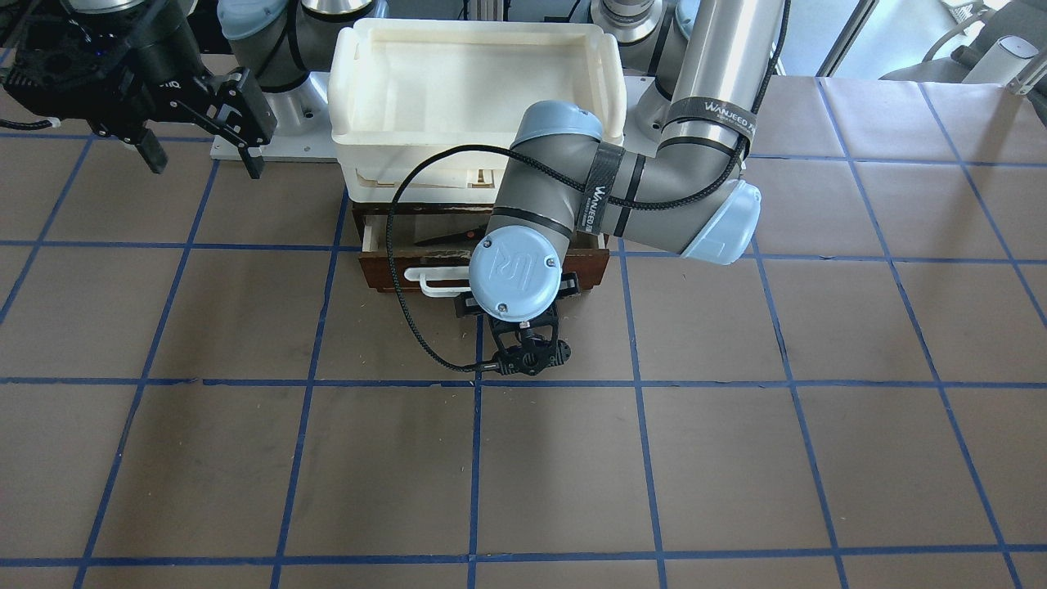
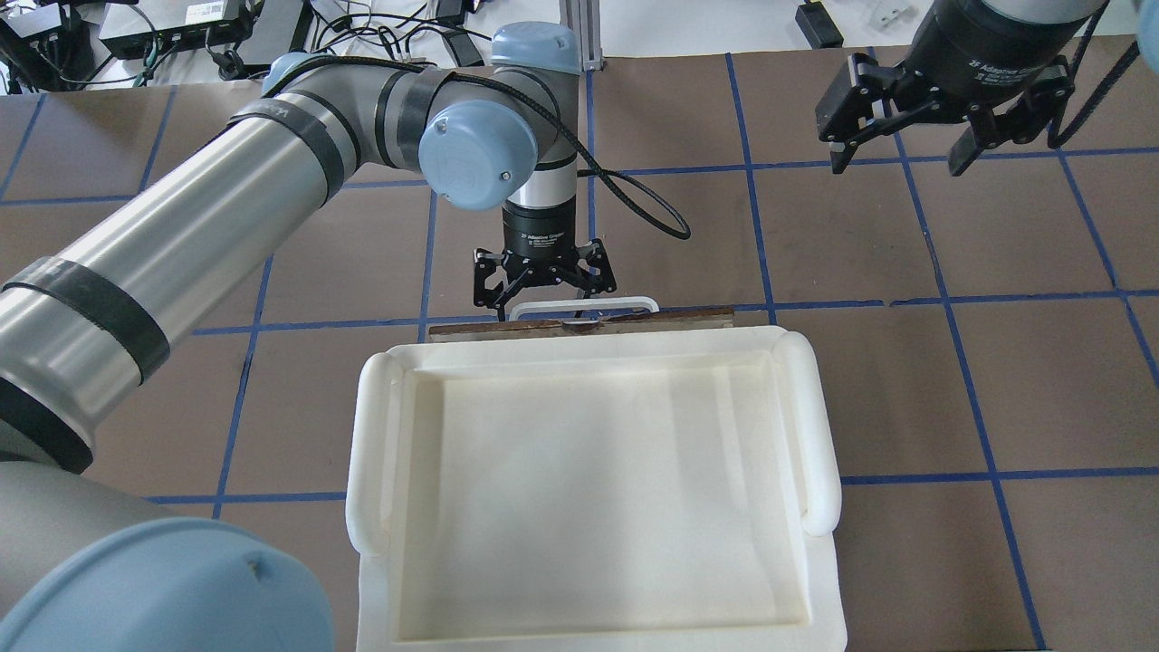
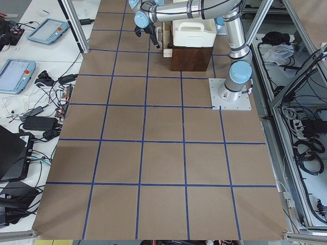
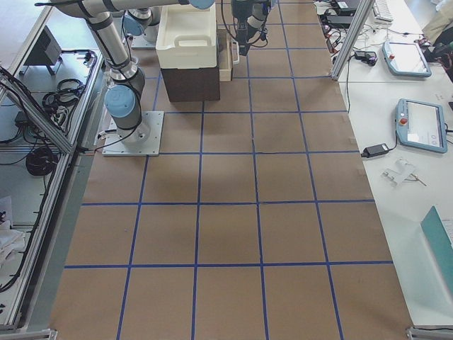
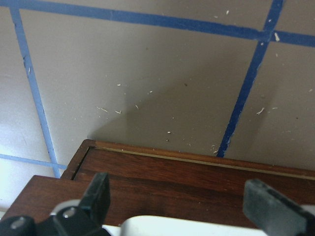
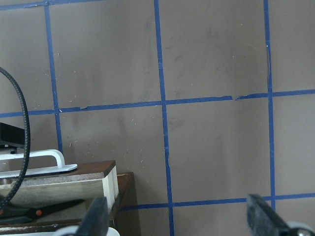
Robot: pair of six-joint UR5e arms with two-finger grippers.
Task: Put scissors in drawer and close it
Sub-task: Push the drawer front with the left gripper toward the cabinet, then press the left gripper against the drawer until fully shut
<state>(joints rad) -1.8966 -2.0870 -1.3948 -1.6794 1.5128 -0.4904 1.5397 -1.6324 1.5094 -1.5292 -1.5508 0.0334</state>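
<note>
The drawer (image 1: 384,270) has a dark brown front and a white bar handle (image 1: 433,278), and stands partly open under the stacked trays. The scissors (image 1: 448,239) lie inside it on the pale plywood; they also show in the right wrist view (image 6: 44,210). My left gripper (image 2: 543,312) is open at the drawer front (image 5: 162,182), its fingers (image 5: 98,194) spread along the handle (image 2: 584,303). My right gripper (image 2: 905,158) is open and empty, raised off to the side of the drawer; its fingers (image 6: 96,219) are spread wide.
Cream-white plastic trays (image 2: 815,426) are stacked on the dark cabinet that holds the drawer, and they hide the drawer's interior from overhead. The left arm's wrist (image 1: 515,274) and its black cable (image 1: 401,270) hang over the drawer front. Brown table with blue grid lines (image 1: 638,458) lies in front.
</note>
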